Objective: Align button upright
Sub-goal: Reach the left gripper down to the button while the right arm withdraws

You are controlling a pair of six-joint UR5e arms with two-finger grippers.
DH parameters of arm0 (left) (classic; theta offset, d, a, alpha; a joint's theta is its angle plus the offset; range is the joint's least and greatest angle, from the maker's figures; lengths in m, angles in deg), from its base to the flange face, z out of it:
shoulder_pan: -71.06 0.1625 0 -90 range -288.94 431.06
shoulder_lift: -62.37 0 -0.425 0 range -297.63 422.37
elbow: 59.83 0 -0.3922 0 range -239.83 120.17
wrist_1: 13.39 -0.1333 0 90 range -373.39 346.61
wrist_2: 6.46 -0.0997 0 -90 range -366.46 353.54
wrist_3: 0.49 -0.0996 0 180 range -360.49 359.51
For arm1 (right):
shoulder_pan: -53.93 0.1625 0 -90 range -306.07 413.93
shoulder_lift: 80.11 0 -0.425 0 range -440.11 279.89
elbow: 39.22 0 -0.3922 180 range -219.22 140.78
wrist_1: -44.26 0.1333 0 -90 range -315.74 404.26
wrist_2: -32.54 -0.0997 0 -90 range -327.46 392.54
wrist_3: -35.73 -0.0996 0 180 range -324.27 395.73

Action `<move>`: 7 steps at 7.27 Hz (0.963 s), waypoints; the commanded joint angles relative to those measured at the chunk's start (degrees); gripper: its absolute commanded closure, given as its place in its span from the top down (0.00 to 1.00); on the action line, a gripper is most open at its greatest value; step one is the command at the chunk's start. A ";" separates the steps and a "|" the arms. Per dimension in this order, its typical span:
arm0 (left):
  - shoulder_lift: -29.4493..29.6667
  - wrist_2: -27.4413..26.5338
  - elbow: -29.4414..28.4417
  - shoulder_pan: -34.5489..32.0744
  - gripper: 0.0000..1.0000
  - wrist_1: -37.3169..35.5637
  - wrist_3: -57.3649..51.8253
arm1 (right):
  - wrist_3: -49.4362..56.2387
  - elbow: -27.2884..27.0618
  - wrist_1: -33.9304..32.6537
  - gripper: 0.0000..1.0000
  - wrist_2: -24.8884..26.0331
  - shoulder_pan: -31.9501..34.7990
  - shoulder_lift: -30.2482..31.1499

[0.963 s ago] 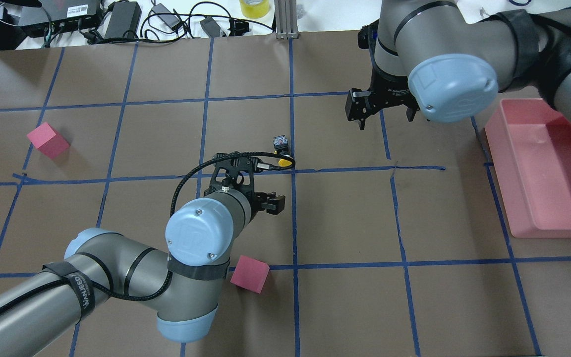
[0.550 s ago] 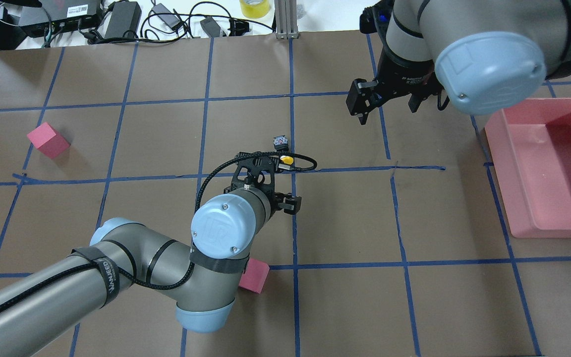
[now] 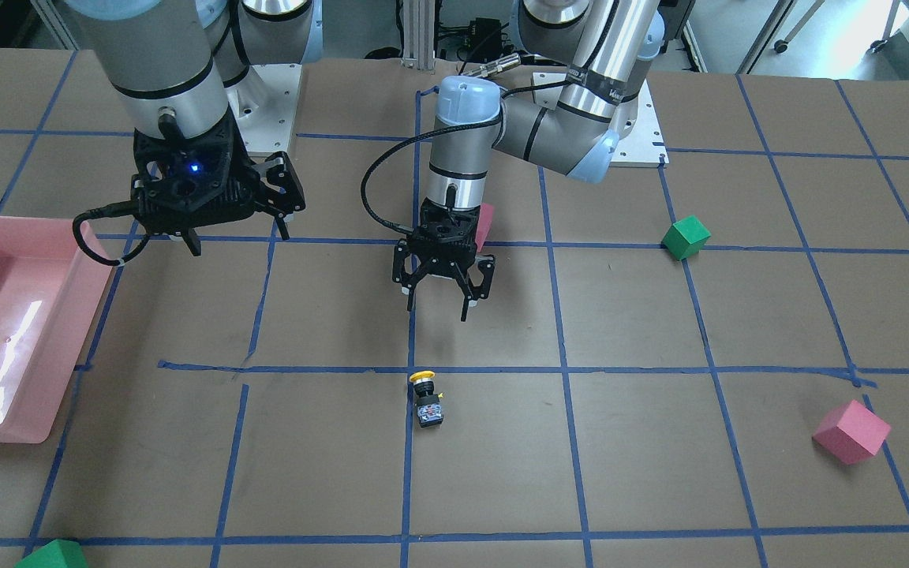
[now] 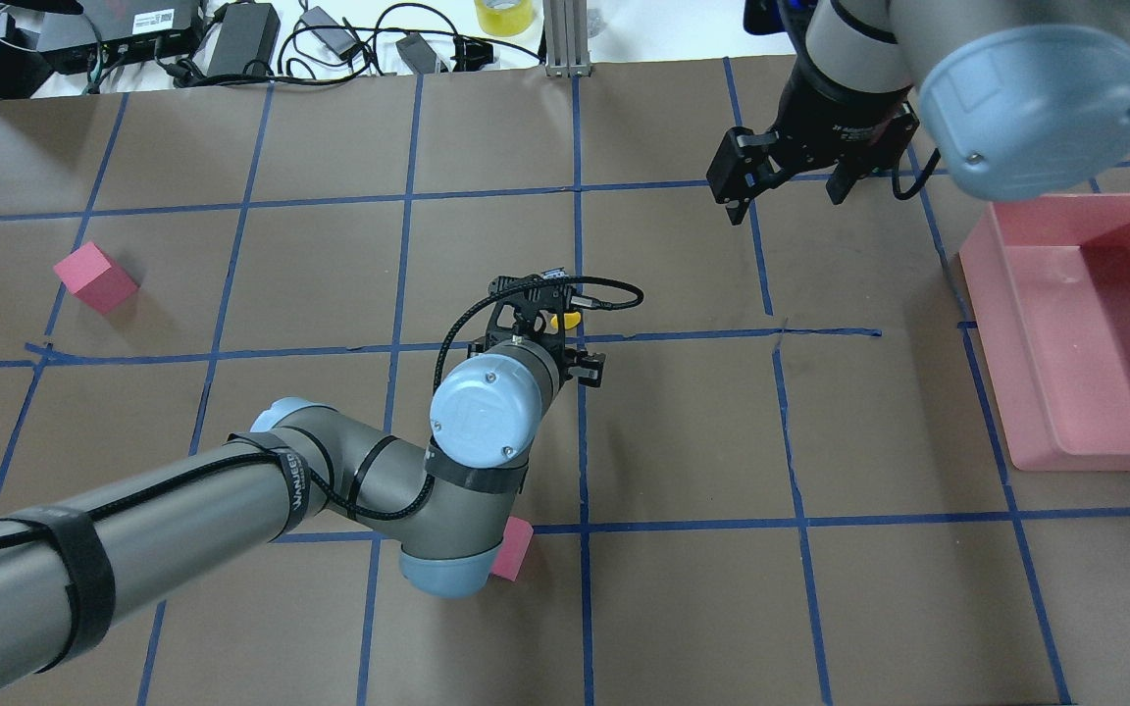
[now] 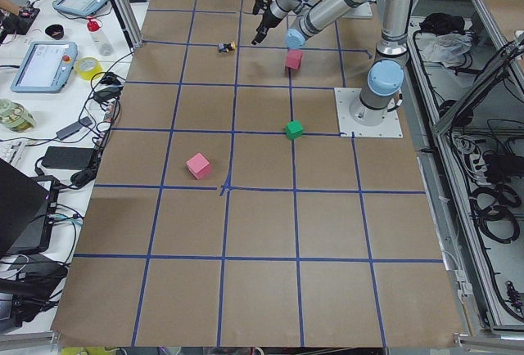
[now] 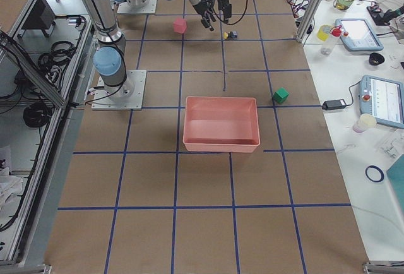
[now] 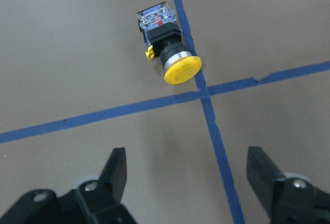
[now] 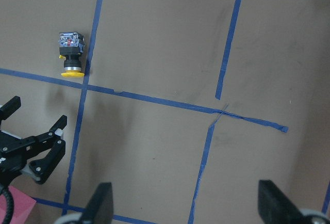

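The button [image 3: 426, 398] lies on its side on the table [image 3: 660, 489], just beside a crossing of blue tape [image 3: 502, 369]. Its yellow cap points toward the robot's base and its block base points away.

A pink cube [image 3: 484, 225] sits behind the left gripper [image 3: 439, 309], on the robot's side, partly hidden by the wrist. A green cube [image 3: 686, 237] lies farther out on the robot's left, and a second pink cube [image 3: 851, 431] lies well beyond it, about as far out as the button. Another green cube [image 3: 52, 556] shows at the far edge on the robot's right. A pink tray [image 4: 1104, 333] sits at the robot's right. All of these are well apart from the button. In the overhead view the left gripper's body covers most of the button, so only the yellow cap shows.

The left gripper hangs above the table on the robot's side of the tape crossing, short of the button. It points down with its fingers [image 7: 116, 170] spread wide, and it holds and touches nothing. In its wrist view the button lies ahead of the gap between the fingers.

The right gripper [image 3: 237, 235] hangs in the air near the tray's robot-side corner, well apart from the button. Its jaws are also wide apart, with nothing between them.
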 commanded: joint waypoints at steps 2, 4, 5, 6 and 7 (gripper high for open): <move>8.15 -1.99 -5.16 -0.05 0.85 -6.15 0.37 | -0.36 0.28 0.29 1.00 -1.02 -2.23 0.90; 10.89 -1.63 -8.25 -0.05 0.85 -6.07 9.84 | -0.62 -0.25 2.04 1.00 3.00 -2.23 2.83; 11.60 -1.98 -8.26 -0.06 0.85 -6.07 9.86 | -0.97 -0.25 4.14 1.00 3.63 -2.23 3.10; 12.04 -2.07 -8.43 -0.06 0.84 -6.07 9.86 | -4.11 -0.34 4.68 1.00 3.64 -2.23 3.63; 12.65 -2.07 -8.44 -0.06 0.75 -6.07 9.78 | -6.05 -0.43 4.60 1.00 3.55 -2.23 3.72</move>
